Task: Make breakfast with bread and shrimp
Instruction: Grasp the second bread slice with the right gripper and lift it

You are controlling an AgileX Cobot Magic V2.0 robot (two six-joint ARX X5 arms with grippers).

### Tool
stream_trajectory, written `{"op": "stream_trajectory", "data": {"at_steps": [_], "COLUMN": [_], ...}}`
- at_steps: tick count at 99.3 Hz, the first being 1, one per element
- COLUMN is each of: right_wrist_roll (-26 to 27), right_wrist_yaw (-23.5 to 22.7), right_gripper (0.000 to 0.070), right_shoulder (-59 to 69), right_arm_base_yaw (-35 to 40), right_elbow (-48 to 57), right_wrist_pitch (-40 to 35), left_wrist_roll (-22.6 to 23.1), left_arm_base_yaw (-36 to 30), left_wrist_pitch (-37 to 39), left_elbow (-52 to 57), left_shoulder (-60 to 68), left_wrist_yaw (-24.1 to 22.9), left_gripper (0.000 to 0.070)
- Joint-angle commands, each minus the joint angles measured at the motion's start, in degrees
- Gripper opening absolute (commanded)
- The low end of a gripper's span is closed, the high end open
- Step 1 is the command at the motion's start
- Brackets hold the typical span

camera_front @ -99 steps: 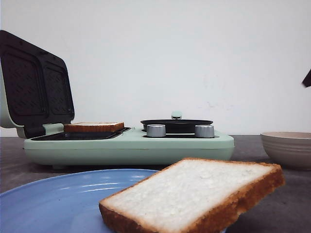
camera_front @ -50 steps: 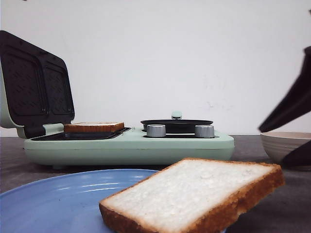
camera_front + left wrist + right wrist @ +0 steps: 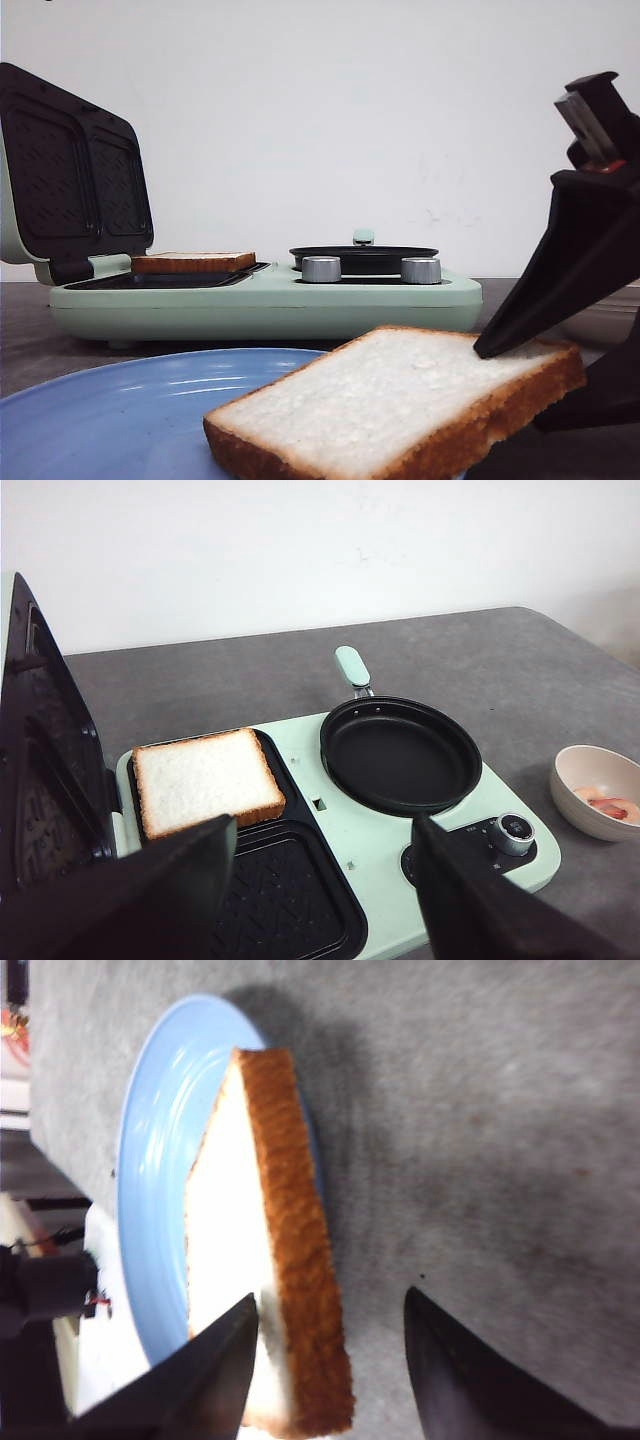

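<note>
One bread slice [image 3: 400,405] lies on the blue plate [image 3: 120,410], its far edge overhanging the rim. The right gripper [image 3: 325,1360] is at that overhanging edge, jaws wide, one finger [image 3: 555,270] over the top face and the other [image 3: 600,385] below and beside the crust; the jaws are not closed on it. The second bread slice [image 3: 205,780] rests flat in the rear well of the green sandwich maker [image 3: 390,850], lid [image 3: 70,170] raised. The left gripper [image 3: 325,880] hangs above the maker, jaws wide and holding nothing. The shrimp [image 3: 607,804] lies in the bowl [image 3: 585,810] beside the maker.
</note>
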Motion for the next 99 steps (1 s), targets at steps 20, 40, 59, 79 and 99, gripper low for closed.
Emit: {"op": "stream_trajectory", "data": {"at_steps": [20, 40, 59, 79, 99], "right_wrist_roll": [0.1, 0.6, -7.8, -29.9, -50.1], "right_wrist_yaw": [-1.3, -5.3, -4.3, 8.1, 17.3], "right_gripper": [0.0000, 0.0000, 0.0000, 0.0000, 0.0000], "right_shoulder": [0.6, -0.8, -1.6, 0.6, 8.9], "right_arm_base_yaw": [0.6, 0.6, 0.6, 1.4, 5.2], "right_elbow": [-0.1, 2.4, 12.6, 28.8, 42.4], "right_wrist_pitch": [3.6, 12.0, 11.5, -4.0, -11.2], "left_wrist_roll": [-0.2, -0.2, -0.2, -0.2, -0.2], "left_arm_base_yaw": [-0.3, -0.3, -0.3, -0.3, -0.3], "left_wrist_pitch": [0.6, 0.7, 0.8, 2.6, 3.7], "left_elbow": [0.6, 0.6, 0.6, 0.6, 0.6], "left_shoulder": [0.2, 0.2, -0.5, -1.0, -1.1], "left_wrist_yaw": [0.1, 0.1, 0.1, -0.6, -0.6], "left_gripper": [0.0314, 0.0314, 0.0314, 0.0314, 0.0314]}}
